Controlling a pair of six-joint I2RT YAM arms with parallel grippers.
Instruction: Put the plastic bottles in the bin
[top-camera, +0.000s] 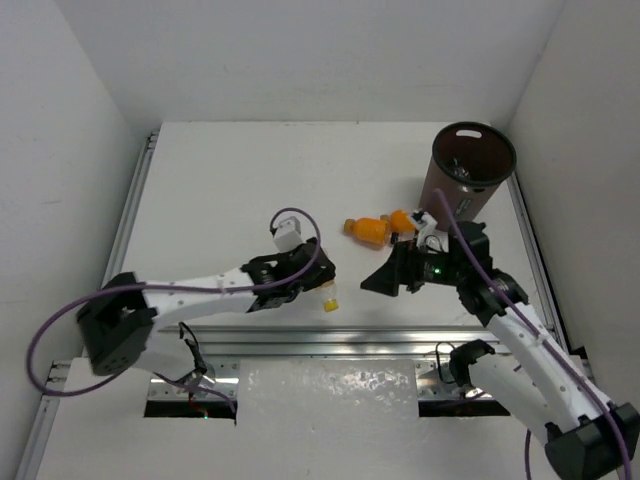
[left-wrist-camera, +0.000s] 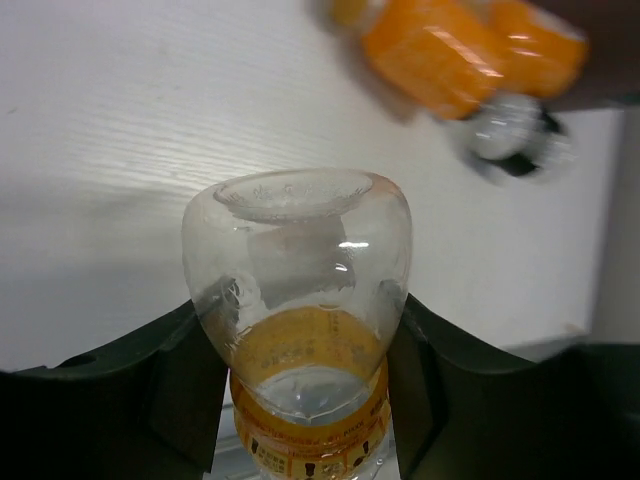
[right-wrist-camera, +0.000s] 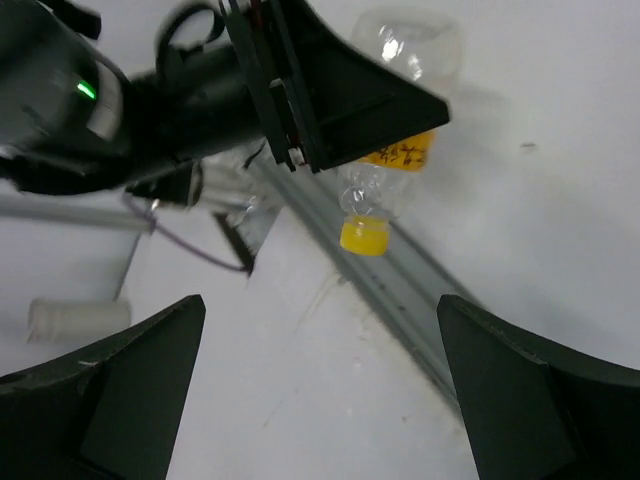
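Note:
A clear plastic bottle (left-wrist-camera: 300, 300) with a yellow label and a yellow cap (right-wrist-camera: 364, 235) is held above the table near the front rail. My left gripper (top-camera: 318, 278) is shut on it, one dark finger pressed against each side of its body. Two orange bottles (top-camera: 370, 230) (left-wrist-camera: 440, 50) lie side by side on the table further back, just left of the bin. The bin (top-camera: 470, 170), tall, dark brown and black-rimmed, stands at the back right. My right gripper (top-camera: 390, 275) (right-wrist-camera: 320, 300) hangs open above the table, right of the clear bottle (right-wrist-camera: 410, 50), with nothing between its fingers.
An aluminium rail (top-camera: 350, 335) (right-wrist-camera: 400, 300) runs along the near edge of the table, right under the clear bottle's cap. White walls close in the table on the left, back and right. A purple cable (top-camera: 300, 215) loops above the left wrist.

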